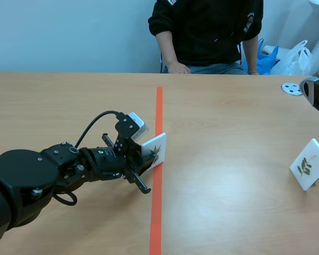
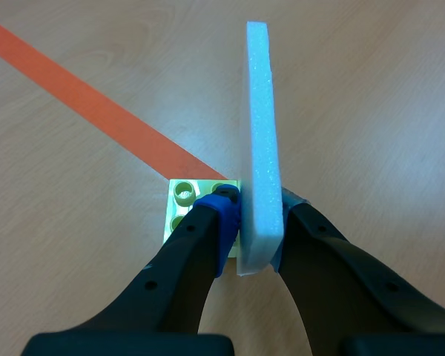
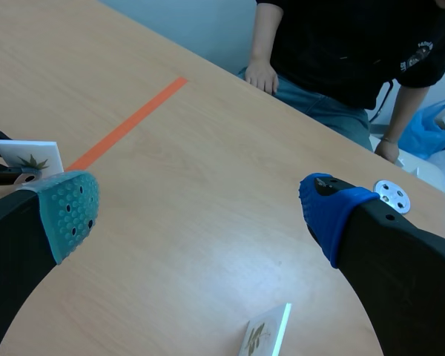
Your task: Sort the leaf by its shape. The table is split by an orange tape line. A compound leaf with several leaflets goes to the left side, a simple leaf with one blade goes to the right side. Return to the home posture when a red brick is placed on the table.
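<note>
Currently 1 white leaf card (image 1: pixel 155 149) stands at the orange tape line (image 1: pixel 159 106), clamped edge-on between the pads of the left gripper (image 2: pixel 256 219). Only the left wrist view shows a green brick (image 2: pixel 182 194) at its base, possibly attached. The right gripper (image 3: pixel 200 213) hangs spread wide, well apart. A 2nd card (image 1: pixel 309 163) stands on the right side.
</note>
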`<state>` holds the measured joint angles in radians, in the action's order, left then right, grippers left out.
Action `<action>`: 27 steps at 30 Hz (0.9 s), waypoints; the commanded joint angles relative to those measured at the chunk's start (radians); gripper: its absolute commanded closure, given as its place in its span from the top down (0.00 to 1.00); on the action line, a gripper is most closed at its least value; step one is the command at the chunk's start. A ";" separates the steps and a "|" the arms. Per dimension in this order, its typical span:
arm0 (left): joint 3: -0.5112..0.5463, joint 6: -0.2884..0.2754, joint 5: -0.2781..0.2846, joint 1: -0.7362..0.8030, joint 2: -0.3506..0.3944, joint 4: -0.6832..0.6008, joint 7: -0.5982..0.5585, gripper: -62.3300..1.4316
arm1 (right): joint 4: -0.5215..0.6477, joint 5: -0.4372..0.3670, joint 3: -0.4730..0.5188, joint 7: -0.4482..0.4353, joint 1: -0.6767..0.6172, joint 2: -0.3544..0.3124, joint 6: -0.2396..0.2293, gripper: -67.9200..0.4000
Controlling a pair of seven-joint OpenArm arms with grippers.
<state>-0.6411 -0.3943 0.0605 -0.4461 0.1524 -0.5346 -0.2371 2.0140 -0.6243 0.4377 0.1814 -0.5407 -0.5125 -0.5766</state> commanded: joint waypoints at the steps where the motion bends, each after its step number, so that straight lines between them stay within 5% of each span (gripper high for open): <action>1: 0.008 0.000 0.006 -0.011 -0.005 -0.027 -0.018 0.14 | 0.010 -0.008 0.013 -0.014 0.012 -0.010 0.008 0.81; 15: 0.180 0.034 0.029 -0.015 0.022 -0.082 0.002 0.14 | 0.010 -0.007 0.013 -0.014 0.012 -0.010 0.008 0.81; 27: 0.354 0.071 0.033 -0.014 0.210 -0.083 0.005 0.14 | 0.010 -0.007 0.013 -0.015 0.012 -0.010 0.008 0.81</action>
<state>-0.2859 -0.3222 0.0803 -0.4438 0.3492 -0.6060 -0.2173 2.0140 -0.6243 0.4377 0.1814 -0.5407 -0.5125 -0.5762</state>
